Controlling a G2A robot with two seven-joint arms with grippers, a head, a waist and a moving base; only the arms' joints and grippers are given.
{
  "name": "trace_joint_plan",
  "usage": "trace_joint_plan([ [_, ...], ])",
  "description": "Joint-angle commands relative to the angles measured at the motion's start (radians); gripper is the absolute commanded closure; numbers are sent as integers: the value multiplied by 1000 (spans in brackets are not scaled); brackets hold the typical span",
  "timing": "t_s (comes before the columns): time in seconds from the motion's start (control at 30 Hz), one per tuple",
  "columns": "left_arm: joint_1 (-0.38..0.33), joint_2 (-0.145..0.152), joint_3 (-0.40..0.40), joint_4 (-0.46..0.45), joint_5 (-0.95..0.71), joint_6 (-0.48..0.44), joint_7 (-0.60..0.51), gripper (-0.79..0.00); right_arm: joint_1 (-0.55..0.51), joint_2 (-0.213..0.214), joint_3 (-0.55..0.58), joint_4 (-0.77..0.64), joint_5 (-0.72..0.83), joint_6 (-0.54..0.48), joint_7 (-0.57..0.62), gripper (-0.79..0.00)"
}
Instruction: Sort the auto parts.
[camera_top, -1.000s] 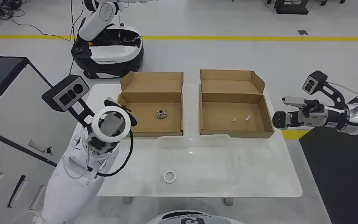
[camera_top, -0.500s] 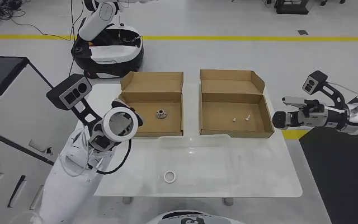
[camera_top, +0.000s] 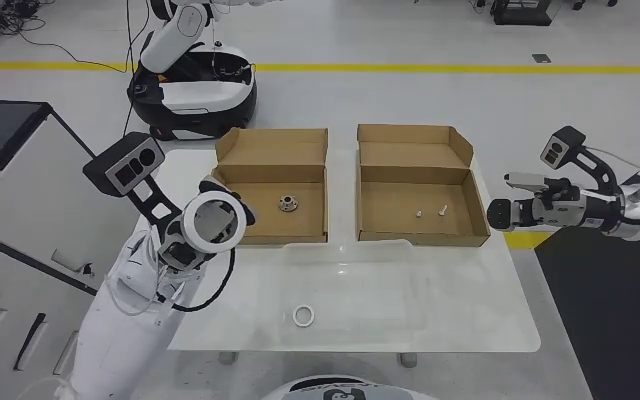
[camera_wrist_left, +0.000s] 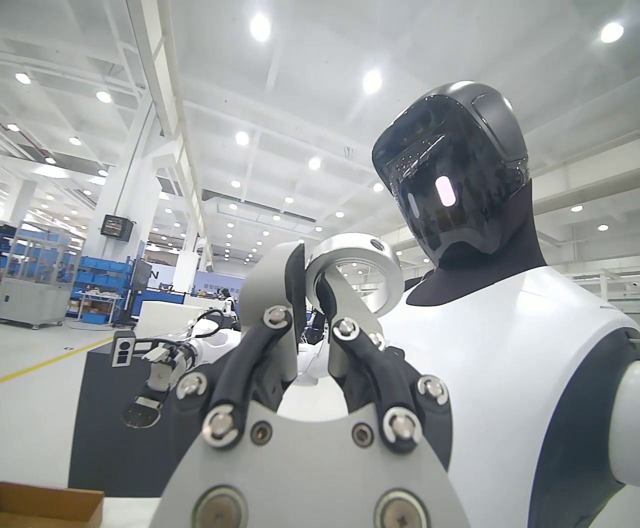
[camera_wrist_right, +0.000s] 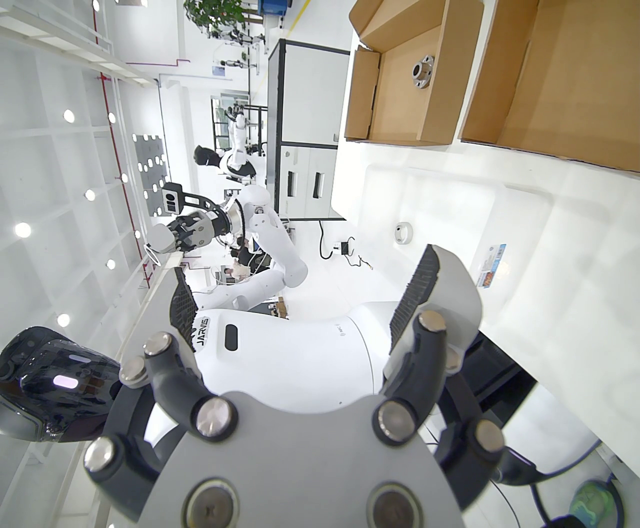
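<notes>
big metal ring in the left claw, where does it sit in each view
top view: metal ring held up over the table's left side, beside the left cardboard box.
left wrist view: ring at centre, close up, rim pinched.
right wrist view: ring small and far off, beyond the table.
shared landmark: the left claw shut on it.

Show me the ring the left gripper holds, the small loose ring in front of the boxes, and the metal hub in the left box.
held ring (camera_wrist_left: 350, 246), left wrist view, on its upper rim.
small ring (camera_wrist_right: 403, 233), right wrist view, on its outer wall.
metal hub (camera_top: 288, 204), top view, on its middle.
</notes>
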Motion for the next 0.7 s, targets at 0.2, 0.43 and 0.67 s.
trace_joint_plan([
  [0.2, -42, -14, 49, -4, 47, 70, 24, 0, 0, 0, 0, 0, 0, 0, 0, -785],
  [0.43, -79, -21, 34, 35, 224, 226, 38, 0, 0, 0, 0, 0, 0, 0, 0, -785],
  [0.67, -107, -10, -31, 39, 447, 434, -74, 0, 0, 0, 0, 0, 0, 0, 0, -785],
])
